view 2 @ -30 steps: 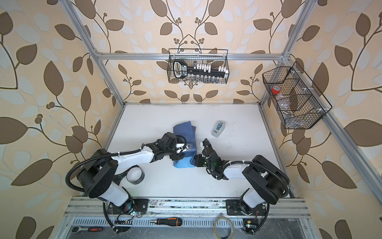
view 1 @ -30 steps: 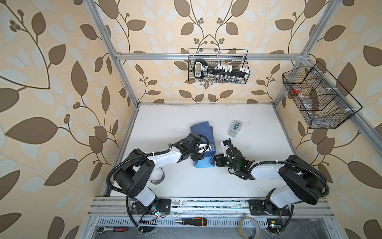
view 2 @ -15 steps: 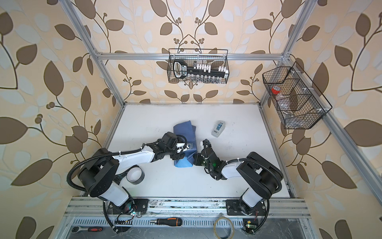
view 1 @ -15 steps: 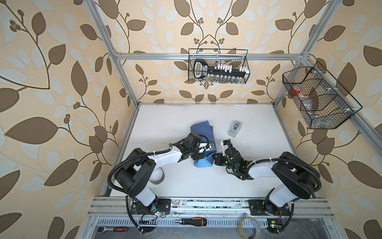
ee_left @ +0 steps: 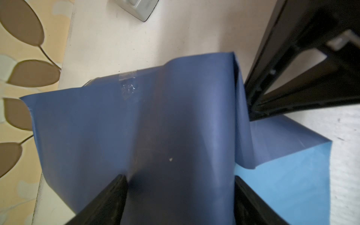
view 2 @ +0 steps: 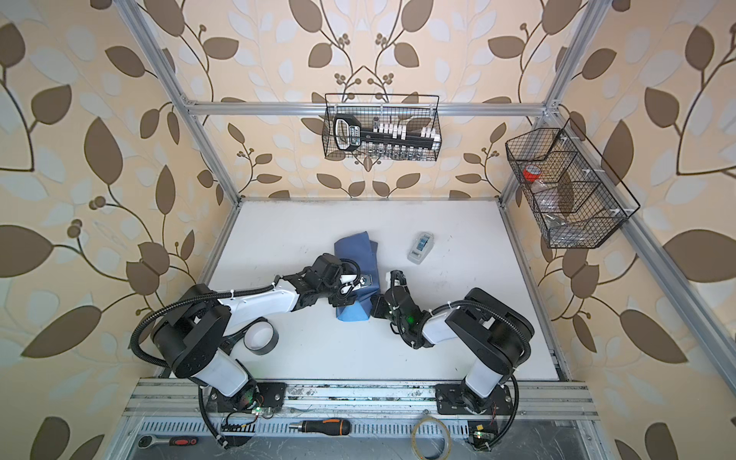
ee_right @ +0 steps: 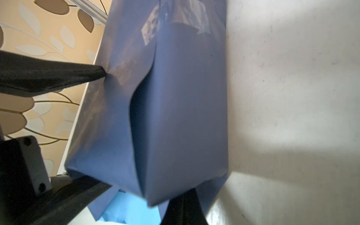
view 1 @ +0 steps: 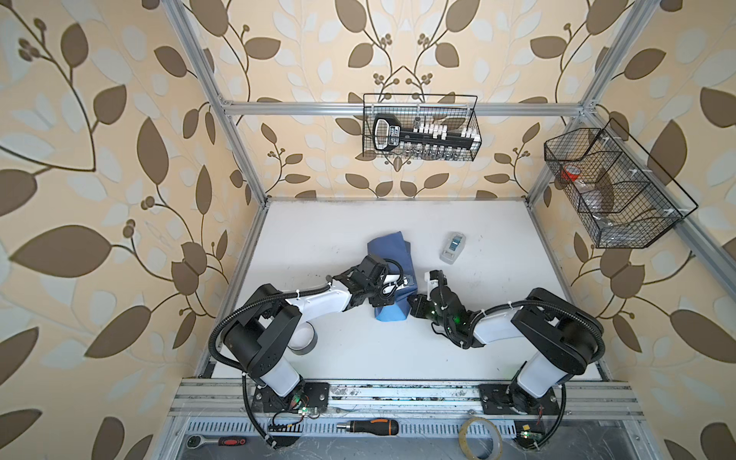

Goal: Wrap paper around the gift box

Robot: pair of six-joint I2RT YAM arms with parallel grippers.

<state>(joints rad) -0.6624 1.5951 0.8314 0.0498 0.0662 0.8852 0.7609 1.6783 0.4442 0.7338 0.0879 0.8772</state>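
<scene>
- Gift box: hidden from every view. By judgement it sits inside the paper (view 1: 392, 255), which forms a dusky-blue bundle on the table (view 1: 358, 358), slightly left of centre.
- Bundle axis: the long axis runs near to far in both top views. A lapped seam follows it, held by a strip of tape (ee_left: 127, 78) toward the far end.
- Near end: the flaps are unfolded and the light-blue inner face lies open on the table, so this end appears not yet closed.
- Left gripper (ee_left: 179, 177): it reaches in from the left and spans the bundle's near part along its long axis, fingers (ee_left: 109, 202) spread wide. The right wrist view shows one tip denting the paper, so this reads as a brace on the wrapped box.
- Right gripper (view 1: 412, 308): fingers pressed together, with nothing seen between them. It sits at the bundle's near right corner; whether it touches the paper cannot be told.
- Governing relation: the open flaps lie on the near side of the left fingers and just left of the right gripper's tip. The right arm is therefore nearer to them. A fold there would probably be pushed toward the left while the left gripper steadies the box.
- Surroundings: a tape dispenser (view 1: 453, 247) lies far and right, well apart from the bundle. A roll of tape (view 1: 302, 338) lies beside the left arm.
</scene>
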